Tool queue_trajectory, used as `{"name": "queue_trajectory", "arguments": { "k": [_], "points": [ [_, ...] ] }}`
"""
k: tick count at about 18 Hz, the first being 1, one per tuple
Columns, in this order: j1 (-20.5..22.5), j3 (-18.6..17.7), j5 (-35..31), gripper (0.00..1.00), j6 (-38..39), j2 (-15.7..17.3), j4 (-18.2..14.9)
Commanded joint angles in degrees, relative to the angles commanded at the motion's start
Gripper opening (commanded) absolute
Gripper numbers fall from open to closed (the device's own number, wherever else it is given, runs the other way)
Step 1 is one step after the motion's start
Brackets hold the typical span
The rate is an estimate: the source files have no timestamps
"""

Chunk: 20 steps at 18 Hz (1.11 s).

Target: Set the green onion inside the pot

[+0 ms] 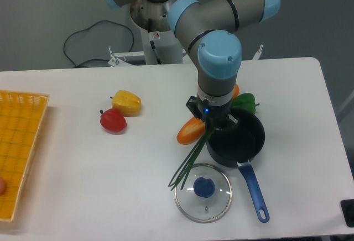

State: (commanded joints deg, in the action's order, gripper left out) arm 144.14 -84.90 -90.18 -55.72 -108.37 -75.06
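Observation:
The pot (243, 141) is a small black saucepan right of centre, its blue handle (253, 190) pointing toward the front edge. My gripper (217, 124) points straight down over the pot's left rim. Its dark fingers are hard to make out against the black pot. The green onion (191, 161) converges under the gripper and appears held there. Its dark green leaves fan down and to the left outside the pot, and their tips hang in the air over the glass lid's left edge. The pale end is hidden behind the gripper.
A glass lid (203, 193) with a blue knob lies just in front of the pot. An orange pepper (189, 131) touches the pot's left side; a green pepper (245, 102) sits behind it. A yellow pepper (126, 102) and a red one (113, 120) lie left. A yellow basket (19, 141) is far left.

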Motion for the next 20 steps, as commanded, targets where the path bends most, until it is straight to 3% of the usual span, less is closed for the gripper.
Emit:
{"name": "queue_trajectory", "arguments": {
  "k": [5,14,20],
  "points": [
    [0.26,0.09,2.1,0.26,0.09,0.0,0.35],
    [0.09,-0.26,2.81,0.26,0.18,-0.53,6.32],
    [1.49,-0.97,8.26,0.26,0.0,-0.53,8.88]
  ]
}}
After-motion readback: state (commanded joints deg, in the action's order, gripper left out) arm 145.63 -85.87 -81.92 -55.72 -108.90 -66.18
